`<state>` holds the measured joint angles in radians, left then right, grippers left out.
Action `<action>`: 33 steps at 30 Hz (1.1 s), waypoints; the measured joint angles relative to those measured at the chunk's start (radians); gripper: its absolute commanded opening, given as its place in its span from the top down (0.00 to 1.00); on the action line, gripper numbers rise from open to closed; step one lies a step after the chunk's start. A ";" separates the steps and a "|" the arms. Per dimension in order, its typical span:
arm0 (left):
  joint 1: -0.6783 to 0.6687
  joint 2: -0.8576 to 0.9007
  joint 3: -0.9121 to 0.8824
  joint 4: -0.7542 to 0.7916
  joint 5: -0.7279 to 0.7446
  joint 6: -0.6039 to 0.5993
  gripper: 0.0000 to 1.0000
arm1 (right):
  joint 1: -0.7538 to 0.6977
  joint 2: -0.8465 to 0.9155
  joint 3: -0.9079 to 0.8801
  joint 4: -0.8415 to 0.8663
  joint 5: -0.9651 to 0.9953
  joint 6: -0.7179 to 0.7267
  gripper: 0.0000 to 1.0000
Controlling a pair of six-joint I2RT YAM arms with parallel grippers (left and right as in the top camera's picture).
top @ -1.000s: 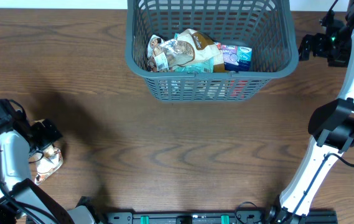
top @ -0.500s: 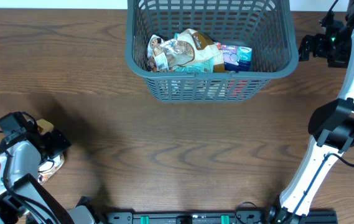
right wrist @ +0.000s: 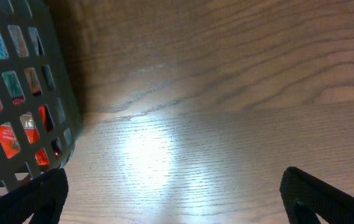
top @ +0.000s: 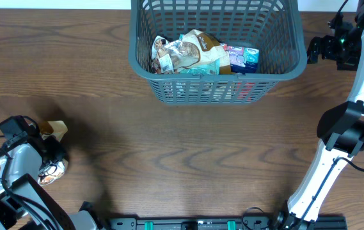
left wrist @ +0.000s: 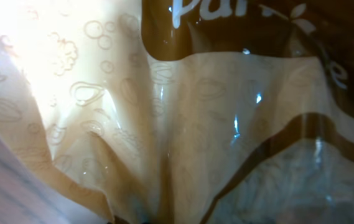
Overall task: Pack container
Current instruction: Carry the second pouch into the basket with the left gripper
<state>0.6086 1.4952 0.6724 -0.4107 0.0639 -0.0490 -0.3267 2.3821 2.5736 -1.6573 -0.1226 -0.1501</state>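
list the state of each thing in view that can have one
container: upright, partly filled
packed snack packets: heaped inside the container
left gripper: down on the loose snack packet, jaws closing on it
loose snack packet: outside the container, creased, under the left gripper
right gripper: jaws open, empty, beside the container
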 measured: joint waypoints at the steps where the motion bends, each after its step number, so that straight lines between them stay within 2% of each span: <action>1: -0.001 -0.004 0.004 -0.008 0.018 -0.001 0.94 | 0.000 0.000 0.000 0.000 0.000 0.000 0.01; 4: -0.017 -0.032 0.052 -0.062 0.062 -0.008 0.94 | 0.000 0.000 0.000 0.000 0.000 0.000 0.01; 7: -0.055 -0.071 0.186 -0.178 0.080 -0.015 0.94 | 0.000 0.000 0.000 -0.001 0.000 0.000 0.01; 14: -0.241 -0.076 0.760 -0.465 0.095 0.010 0.94 | 0.009 0.000 0.000 0.000 0.000 0.000 0.01; 21: -0.512 0.006 1.219 -0.500 0.119 0.113 0.94 | 0.020 0.000 0.000 -0.002 0.000 0.000 0.01; 25: -0.700 0.085 1.361 -0.433 0.138 0.252 0.94 | 0.021 0.000 0.000 -0.003 0.000 0.000 0.01; 33: -0.967 0.225 1.379 -0.315 0.159 0.667 0.94 | 0.021 0.000 0.000 -0.008 0.000 0.000 0.01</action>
<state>-0.3584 1.7199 2.0510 -0.7261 0.2226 0.6182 -0.3061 2.3821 2.5732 -1.6653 -0.1226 -0.1501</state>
